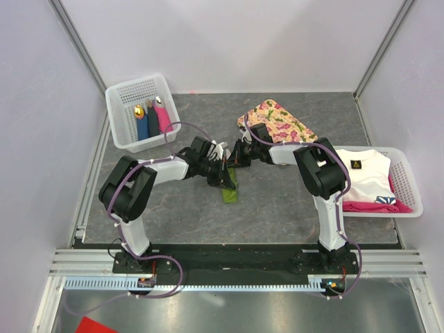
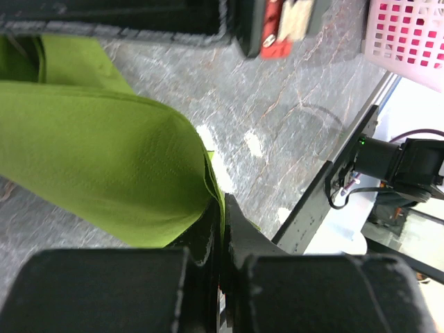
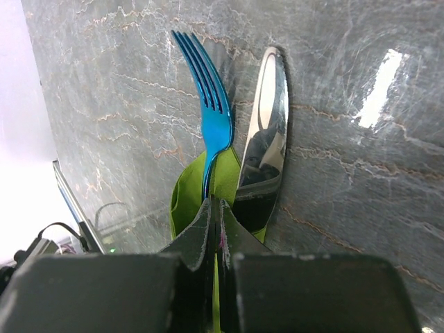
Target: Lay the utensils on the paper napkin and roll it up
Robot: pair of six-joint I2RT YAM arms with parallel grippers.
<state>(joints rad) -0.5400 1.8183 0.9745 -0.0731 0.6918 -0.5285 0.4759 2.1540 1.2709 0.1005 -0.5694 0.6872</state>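
At the middle of the grey tabletop (image 1: 277, 208), the two arms meet over the paper napkin (image 1: 229, 191), a small green bundle lying lengthwise toward six o'clock. A white basket (image 1: 119, 121) at ten o'clock holds dark blue and pink bundles (image 1: 154, 119) with a gold piece. A floral tray (image 1: 281, 119) sits at one o'clock, its near corner under the right arm. A second basket (image 1: 411, 191) at three o'clock holds white and pink cloths (image 1: 364, 173). All of these lie apart from the napkin.

The left pincer (image 2: 222, 223) is pressed together, pinching a curled fold of the green paper. The right pincer (image 3: 216, 208) is likewise pressed together on the napkin's end. There the blue fork (image 3: 211, 118) and silvery knife (image 3: 267, 132) stick out side by side, tines and blade over bare stone.

Open tabletop runs from four to eight o'clock, between the napkin and the arm bases. The side walls stand well apart from the napkin.
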